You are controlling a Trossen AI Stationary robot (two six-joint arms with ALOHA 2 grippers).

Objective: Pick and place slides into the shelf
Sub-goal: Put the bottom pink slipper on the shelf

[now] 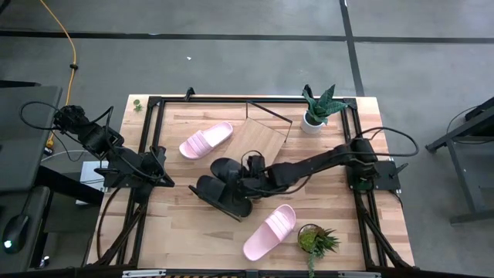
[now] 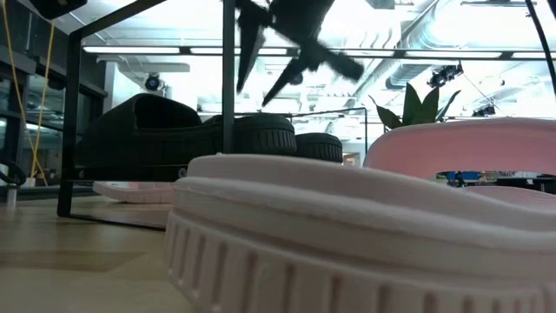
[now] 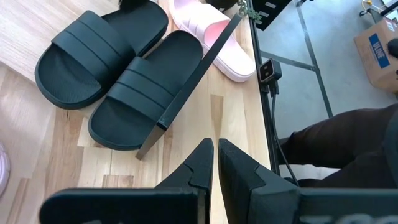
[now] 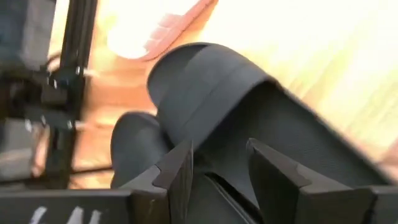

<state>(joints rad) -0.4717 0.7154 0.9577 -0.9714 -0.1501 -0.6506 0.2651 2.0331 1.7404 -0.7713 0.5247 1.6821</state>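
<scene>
Two black slides [image 1: 222, 188] lie side by side, soles down, on the near end of the shelf [image 1: 260, 139], a light board on a black wire frame. One pink slide [image 1: 206, 140] lies left of the shelf, and the other [image 1: 270, 232] sits toward the near edge. My right gripper [image 1: 248, 182] hovers open over the black pair [image 4: 249, 106], its fingers above the strap of one slide; in the low view it hangs above them [image 2: 261, 135]. My left gripper [image 3: 216, 155] waits shut at the table's left side [image 1: 160, 171].
A potted plant [image 1: 319, 108] stands at the far right corner and another [image 1: 316, 241] at the near edge beside the pink slide. A black frame rail [image 1: 147, 139] runs along the table's sides. Someone in dark trousers [image 3: 348, 143] stands by the near edge.
</scene>
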